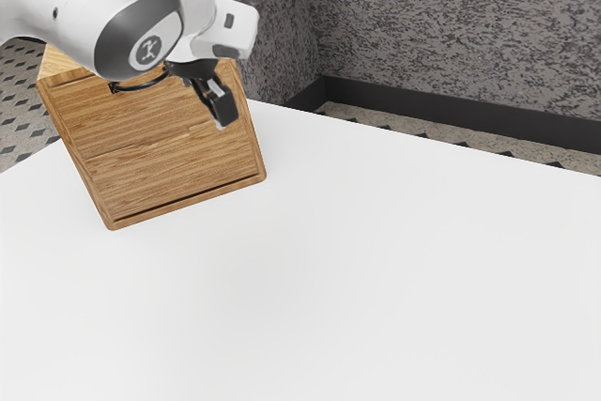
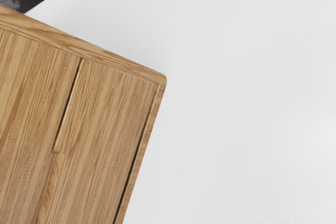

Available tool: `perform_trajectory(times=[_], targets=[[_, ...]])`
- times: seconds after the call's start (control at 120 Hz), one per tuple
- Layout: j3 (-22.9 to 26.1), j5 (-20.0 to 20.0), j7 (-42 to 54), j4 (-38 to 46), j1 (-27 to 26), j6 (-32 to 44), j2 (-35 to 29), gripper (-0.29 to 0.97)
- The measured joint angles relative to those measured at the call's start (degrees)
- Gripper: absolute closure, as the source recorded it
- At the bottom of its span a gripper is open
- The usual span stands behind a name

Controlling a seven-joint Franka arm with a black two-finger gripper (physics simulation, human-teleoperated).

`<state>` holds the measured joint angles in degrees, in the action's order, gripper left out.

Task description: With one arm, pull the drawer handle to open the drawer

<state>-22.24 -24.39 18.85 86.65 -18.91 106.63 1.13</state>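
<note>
A wooden drawer cabinet (image 1: 155, 143) stands on the white table (image 1: 376, 260) at the exterior view's left. Its front carries two drawer fronts split by a thin seam, and both look flush with the frame. My black gripper (image 1: 218, 102) hangs in front of the cabinet's upper right corner, close to the top drawer front. In the wrist view the cabinet front (image 2: 100, 145) lies under my hand, with a slim wooden handle strip (image 2: 66, 114) running along the seam between the two fronts. My white arm (image 1: 122, 16) hides the cabinet's top.
The white tabletop stretches wide to the exterior view's right and toward the front. A dark speckled wall (image 1: 451, 25) with a black skirting stands behind the table. A patterned floor (image 1: 19, 91) shows past the table's edges.
</note>
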Motion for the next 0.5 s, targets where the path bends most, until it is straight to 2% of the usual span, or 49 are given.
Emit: perform_trajectory(times=[0.058, 0.133, 0.2, 0.275, 0.308, 0.4, 0.5], targets=[[-0.17, -3.63, 0.43, 11.43, -3.37, 3.41, -9.21, 0.00], [-1.75, -9.54, 0.86, 22.89, -3.67, 6.75, -19.27, 0.00], [-8.22, -16.75, 0.28, 28.18, -13.41, 7.72, -26.82, 0.00], [-18.45, -27.39, -0.94, 28.92, -28.74, 6.31, -31.32, 0.00], [-23.03, -31.48, -1.45, 28.41, -33.54, 5.84, -32.05, 0.00], [-29.56, -40.13, -2.62, 26.85, -37.85, 4.92, -32.83, 0.00], [-35.29, -44.74, -3.49, 21.87, -42.67, 3.91, -33.51, 0.00]])
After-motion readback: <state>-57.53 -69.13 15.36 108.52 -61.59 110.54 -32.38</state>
